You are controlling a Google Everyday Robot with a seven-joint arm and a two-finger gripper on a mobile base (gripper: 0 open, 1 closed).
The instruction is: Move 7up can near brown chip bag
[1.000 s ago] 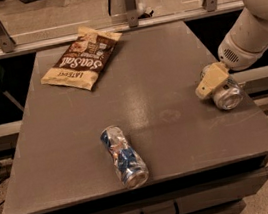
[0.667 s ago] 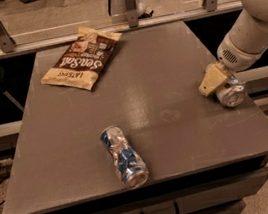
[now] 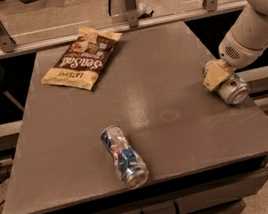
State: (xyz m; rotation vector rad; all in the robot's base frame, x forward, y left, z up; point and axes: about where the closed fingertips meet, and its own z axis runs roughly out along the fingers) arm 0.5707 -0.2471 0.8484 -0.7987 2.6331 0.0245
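We see the 7up can [image 3: 233,90] at the right edge of the counter [image 3: 168,68], about halfway between its near and far sides. The can is tipped on its side, with its silver end facing near and right. The gripper [image 3: 219,76] sits just left of and above that end, and its tan fingers [image 3: 213,73] pinch the body of the can. The white arm [image 3: 256,18] reaches in from the far right. The brown chip bag [image 3: 82,59] lies flat at the far left corner of the counter, well apart from the can. Nearer to us, close to the front edge, lies a crushed blue-and-silver can [image 3: 124,156].
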